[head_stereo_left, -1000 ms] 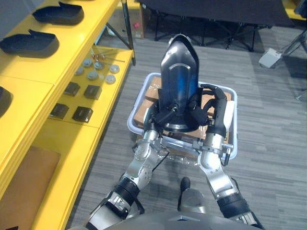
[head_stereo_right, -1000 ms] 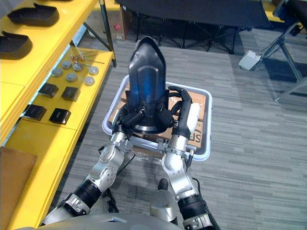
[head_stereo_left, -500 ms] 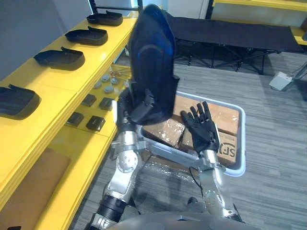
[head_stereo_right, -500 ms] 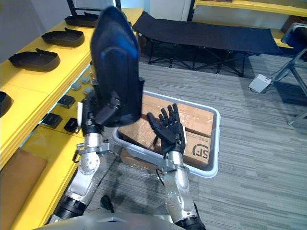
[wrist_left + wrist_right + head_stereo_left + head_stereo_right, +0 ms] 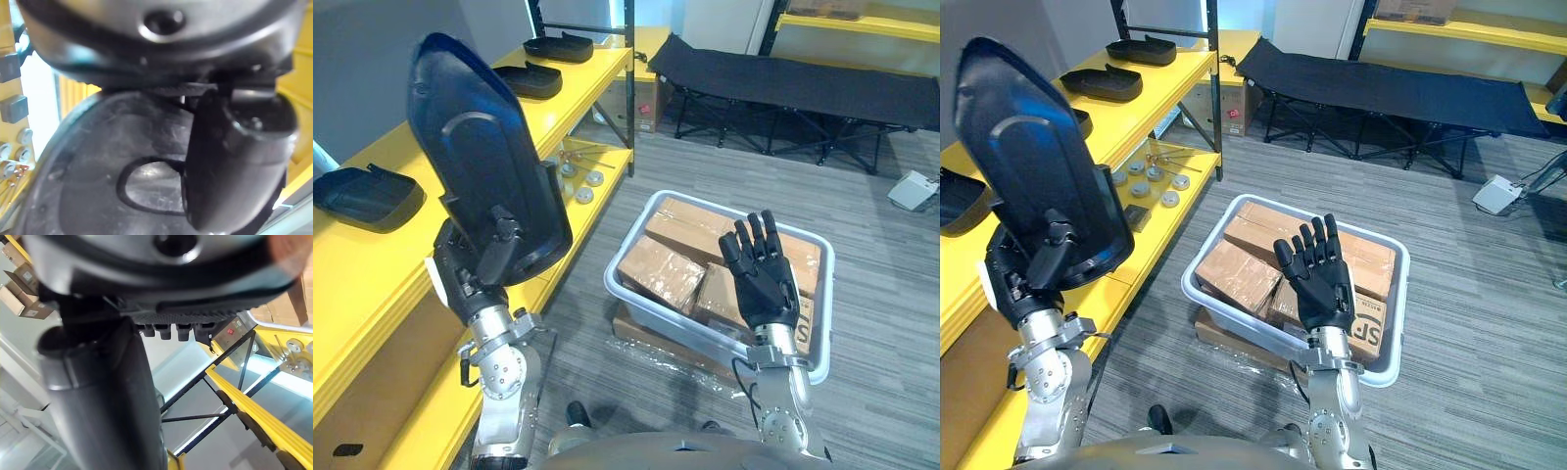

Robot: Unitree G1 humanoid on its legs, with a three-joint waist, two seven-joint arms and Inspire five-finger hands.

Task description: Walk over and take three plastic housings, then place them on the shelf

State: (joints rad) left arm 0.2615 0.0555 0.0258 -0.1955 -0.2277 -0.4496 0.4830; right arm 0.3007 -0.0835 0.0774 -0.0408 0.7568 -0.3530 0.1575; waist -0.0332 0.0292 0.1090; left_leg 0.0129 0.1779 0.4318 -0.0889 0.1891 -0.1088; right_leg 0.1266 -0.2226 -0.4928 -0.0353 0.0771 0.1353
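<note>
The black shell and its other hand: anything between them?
Only open air between the housing and right hand; below that gap, both eye views show grey floor and a corner of the tub.

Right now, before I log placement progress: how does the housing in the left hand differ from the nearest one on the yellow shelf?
The held housing stands upright, narrow end up; the resting housing lies flat. The held housing is off the shelf, its lower end clasped by the left hand; the resting housing sits on it untouched. Both are dark, tapered plastic shells.
</note>
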